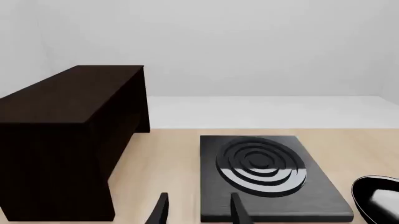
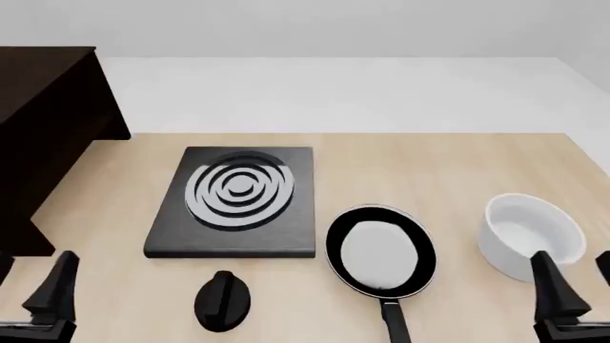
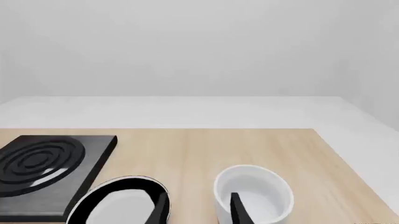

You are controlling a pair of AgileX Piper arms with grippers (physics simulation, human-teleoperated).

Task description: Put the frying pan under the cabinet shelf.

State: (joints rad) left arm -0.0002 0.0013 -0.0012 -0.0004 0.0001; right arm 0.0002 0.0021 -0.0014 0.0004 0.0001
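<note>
Nearest, two dark end effectors, left (image 2: 28,289) and right (image 2: 572,286), hover with fingers spread, released, grasping nothing. Between them on the pale wood-grain tabletop (image 2: 458,171) lie one small black knob (image 2: 223,300) and one frying pan (image 2: 381,254), round, shallow, black-rimmed with a glossy grey bottom, its straight handle pointing near. One smooth white bowl (image 2: 529,236) sits right of it; one flat black stove plate (image 2: 236,200) with grey rings lies between pan and the far-left, very dark brown cabinet shelf (image 2: 43,121).
</note>
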